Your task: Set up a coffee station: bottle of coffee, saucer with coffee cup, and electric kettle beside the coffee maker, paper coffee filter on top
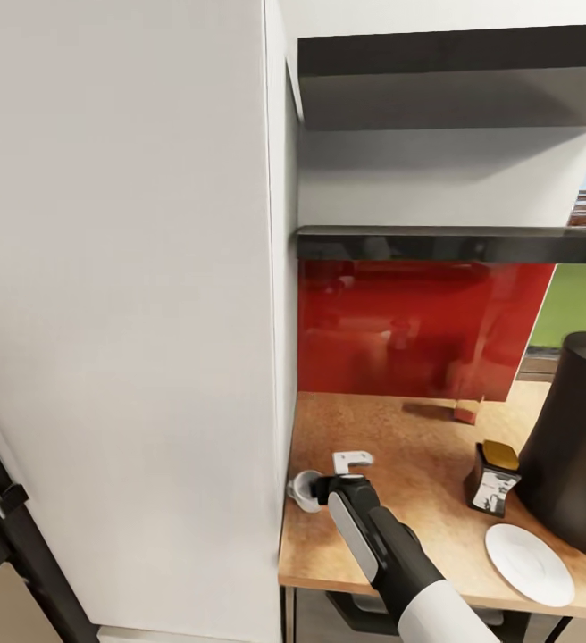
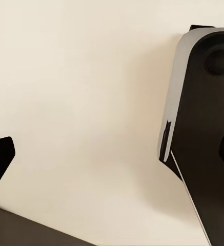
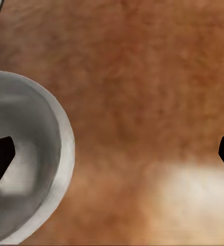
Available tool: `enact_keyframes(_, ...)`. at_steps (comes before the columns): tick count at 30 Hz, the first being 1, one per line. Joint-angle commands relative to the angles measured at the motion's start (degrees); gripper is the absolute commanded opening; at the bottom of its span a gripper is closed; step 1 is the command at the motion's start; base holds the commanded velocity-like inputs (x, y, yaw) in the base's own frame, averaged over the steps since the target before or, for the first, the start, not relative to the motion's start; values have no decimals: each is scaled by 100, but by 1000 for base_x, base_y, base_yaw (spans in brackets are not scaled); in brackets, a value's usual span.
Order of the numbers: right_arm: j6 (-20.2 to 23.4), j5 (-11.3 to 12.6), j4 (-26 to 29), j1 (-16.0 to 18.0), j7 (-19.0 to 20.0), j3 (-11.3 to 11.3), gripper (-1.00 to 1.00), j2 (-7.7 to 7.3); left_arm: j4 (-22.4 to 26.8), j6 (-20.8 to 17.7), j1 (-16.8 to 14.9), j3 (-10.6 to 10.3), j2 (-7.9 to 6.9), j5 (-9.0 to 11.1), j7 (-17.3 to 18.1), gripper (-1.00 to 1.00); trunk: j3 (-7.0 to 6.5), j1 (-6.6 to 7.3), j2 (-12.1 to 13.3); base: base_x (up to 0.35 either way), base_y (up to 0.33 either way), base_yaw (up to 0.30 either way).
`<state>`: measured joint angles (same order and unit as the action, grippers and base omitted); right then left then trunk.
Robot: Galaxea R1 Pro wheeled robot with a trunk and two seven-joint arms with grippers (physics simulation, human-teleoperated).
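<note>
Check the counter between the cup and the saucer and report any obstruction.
Nothing visible blocks it. The cup sits at the counter's left edge under the open right claw; bare counter runs to the saucer. The coffee bottle stands farther back.

Speckled tan, cork-like grain on the bench point(image 1: 400, 527), matt, mottled brown up close point(image 3: 142, 77). Glossy red panel point(image 1: 418, 326) behind, mirror-like, with blurred reflections. Smooth white-grey glaze on the coffee cup point(image 1: 306, 489), soft sheen inside the bowl point(image 3: 29, 154). Flat matt white on the saucer point(image 1: 530, 563). Satin black shell on the coffee maker point(image 1: 574, 438). Yellow-gold cap and paper-looking label on the bottle of coffee point(image 1: 494, 478). Matt white cabinet side point(image 1: 123, 313). Black and pale grey plastic on the right end effector point(image 1: 338, 487).
</note>
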<state>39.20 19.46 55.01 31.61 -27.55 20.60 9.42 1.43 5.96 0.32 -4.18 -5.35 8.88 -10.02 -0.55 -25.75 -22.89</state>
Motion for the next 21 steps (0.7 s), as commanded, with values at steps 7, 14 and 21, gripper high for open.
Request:
enact_keyframes(7,8,58,-7,3,-58,14,100,-2,6,10,3,-46,-1,58,-15,100,1,-3,-3,35,55,0)
enact_keyframes(14,8,52,-35,3,-58,14,100,-6,6,10,3,-45,-10,59,-14,100,1,-3,-3,3,4,0)
enact_keyframes(21,8,71,-438,3,-50,14,100,-2,6,8,3,-47,-8,60,-17,100,1,-3,-3,0,0,0)
